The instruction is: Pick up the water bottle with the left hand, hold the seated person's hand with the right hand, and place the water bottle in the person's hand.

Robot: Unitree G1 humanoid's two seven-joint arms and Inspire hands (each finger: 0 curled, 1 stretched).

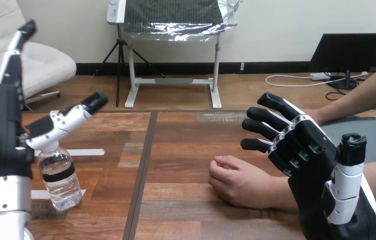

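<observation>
Bottle [60,177]: clear plastic with a dark band round its middle, standing upright on the table [185,150] at my left. Long axis vertical, top pointing up and hidden behind a finger. Table: wooden planks, a dark seam [143,170] running front to back, white tape strips [86,152] beside the bottle. Left hand [3,137]: raised just beside the bottle, fingers [70,119] straight and wide apart, one reaching across the bottle's top, another pointing up; I cannot tell whether it touches. Right hand [308,150]: fingers [266,125] partly bent and spread, thumb upright, over the person's wrist [275,192], curled round nothing. Person's hand [238,180]: a loose fist resting on the table, well apart from the bottle.
</observation>
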